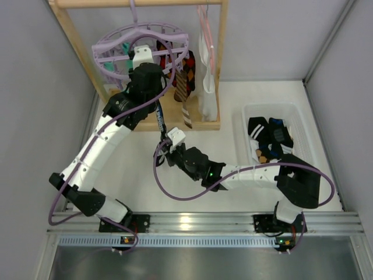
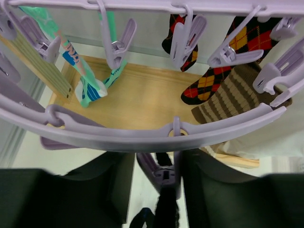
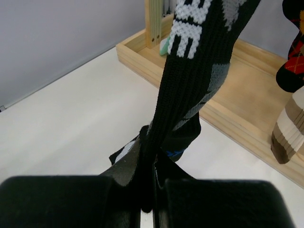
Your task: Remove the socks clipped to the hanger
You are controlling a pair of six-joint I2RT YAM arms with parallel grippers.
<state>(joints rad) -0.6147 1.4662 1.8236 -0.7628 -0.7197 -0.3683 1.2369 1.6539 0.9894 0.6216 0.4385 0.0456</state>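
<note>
Right wrist shows our right pincer (image 3: 147, 190) clamped on the black sock (image 3: 190, 95); our left pincer (image 2: 157, 160) straddles a clip (image 2: 164, 175) on the hanger (image 2: 142, 138), and we cannot tell if it squeezes.

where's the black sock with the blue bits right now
Left of centre in the top view: the black sock hangs from the hanger's near clip, which the left gripper grips, down to the right gripper, which pinches its lower end.
</note>
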